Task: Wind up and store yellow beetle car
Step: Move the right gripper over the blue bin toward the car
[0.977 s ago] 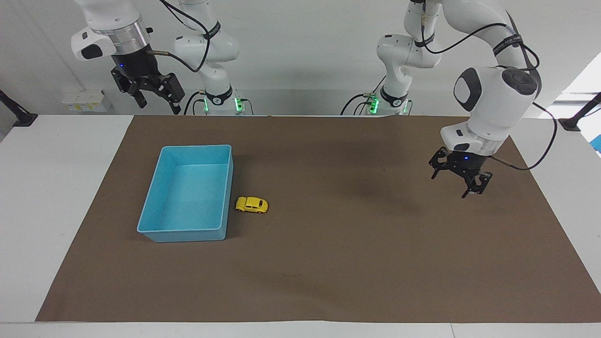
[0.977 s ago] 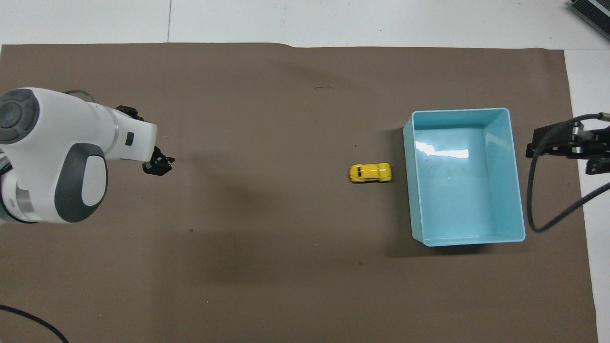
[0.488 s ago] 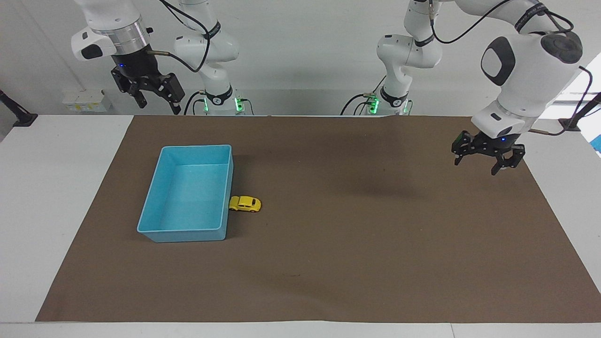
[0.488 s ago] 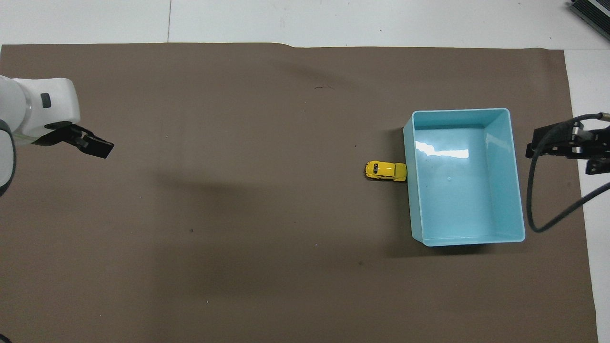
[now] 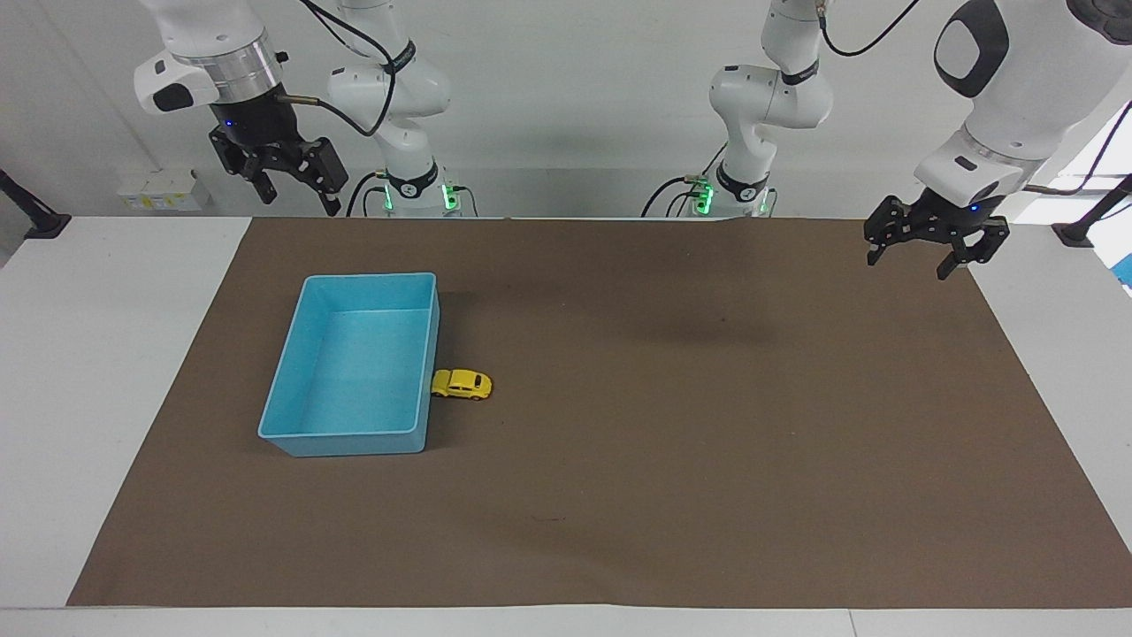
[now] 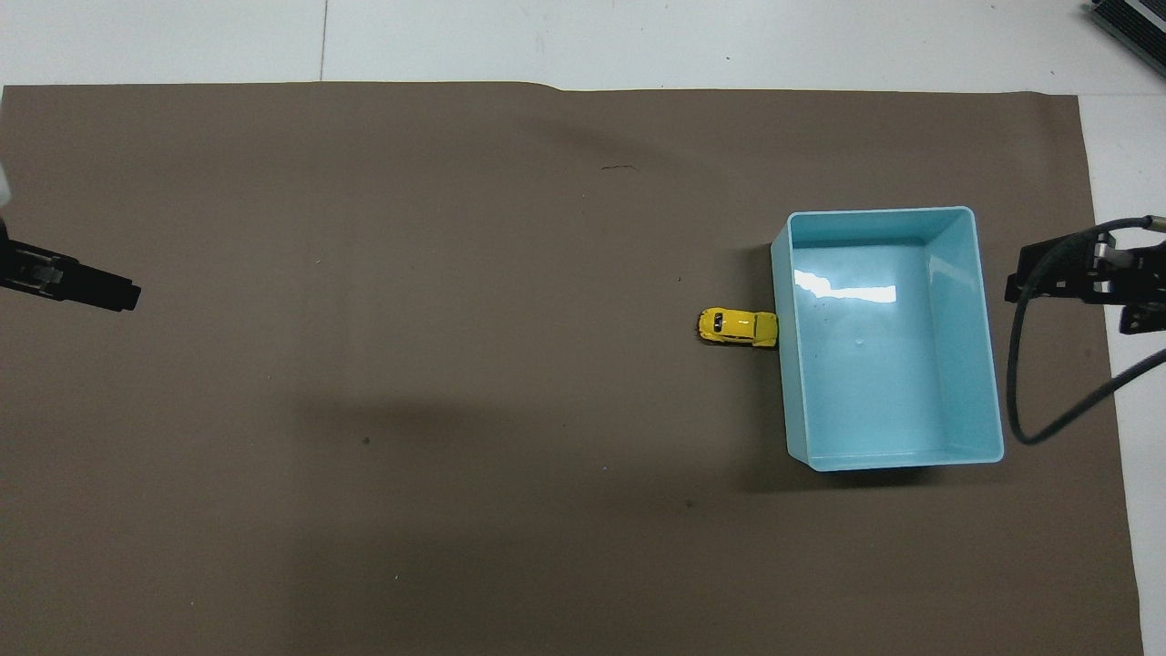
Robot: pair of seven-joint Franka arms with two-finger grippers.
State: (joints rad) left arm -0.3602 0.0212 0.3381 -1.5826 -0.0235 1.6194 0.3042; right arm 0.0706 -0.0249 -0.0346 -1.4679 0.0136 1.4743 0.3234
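- Left gripper [image 5: 927,248]: jaws wide, empty, raised over the mat's [image 5: 619,495] edge at the left arm's end.
- Right gripper [image 5: 292,181]: wide, empty, waiting above the table edge near its base.
- Yellow beetle car [image 5: 462,384]: on the mat, nose touching the blue tray's [image 5: 345,435] wall, outside it.
- Storing likely next: grip the car across its sides, lift clear of the rim, release low inside.

A tiny yellow beetle car [image 5: 462,384] [image 6: 738,327] sits on its wheels, one end touching the blue tray's [image 5: 292,433] [image 6: 782,364] outer wall.
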